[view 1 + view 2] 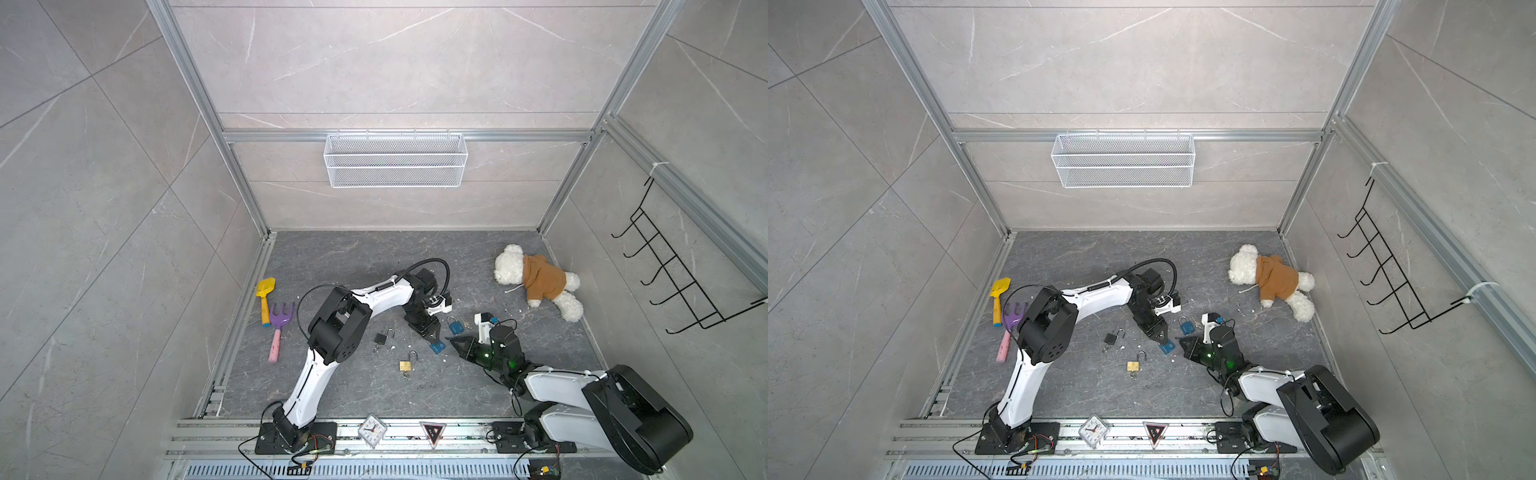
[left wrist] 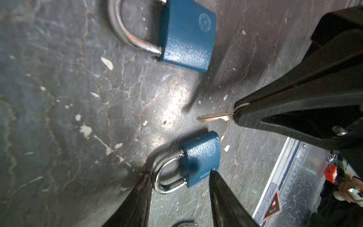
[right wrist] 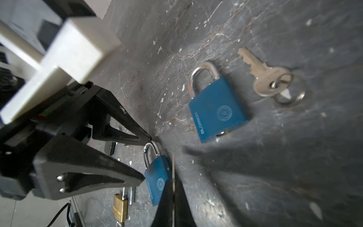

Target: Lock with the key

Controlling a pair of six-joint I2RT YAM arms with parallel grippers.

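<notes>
We see the small blue padlock [image 2: 202,155] lying flat on the worktop [image 2: 59,98] between the left fingers [image 2: 135,206]. These stand apart on either side of it, one tip right at the shackle and the other by the body, so nothing clamps it. The right fingers [image 2: 294,88] are pressed together on the key [image 2: 212,117] at its head end, leaving the blade free to enter a keyway. The blade hovers just beside the padlock's base, not in it. We judge the left fingers flank the padlock to brace it against the key's push. A second blue padlock [image 2: 188,35] and a spare key [image 3: 263,78] lie near, untouched.
</notes>
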